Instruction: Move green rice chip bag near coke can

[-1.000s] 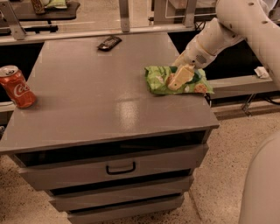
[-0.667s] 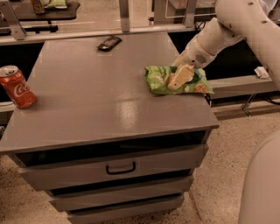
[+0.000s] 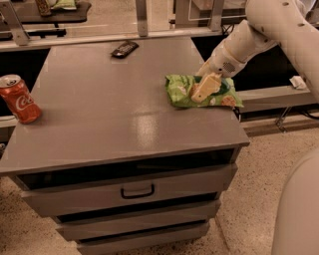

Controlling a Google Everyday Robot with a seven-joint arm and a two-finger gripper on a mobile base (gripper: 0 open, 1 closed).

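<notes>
The green rice chip bag (image 3: 204, 92) lies on the grey table (image 3: 124, 114) near its right edge, crinkled, with beige chips pictured on it. My gripper (image 3: 205, 87) comes down from the upper right on the white arm (image 3: 249, 37) and rests on the middle of the bag. The coke can (image 3: 19, 98), red with a silver top, stands upright at the table's far left edge, far from the bag.
A black wrapped snack bar (image 3: 123, 48) lies at the table's back edge. Drawers with a handle (image 3: 137, 191) sit below the tabletop. A further table at the back left holds a pale-green package (image 3: 63, 4). A white robot body part (image 3: 299, 209) fills the lower right.
Almost nothing differs; the gripper stays on the bag and the bag and can sit in the same places.
</notes>
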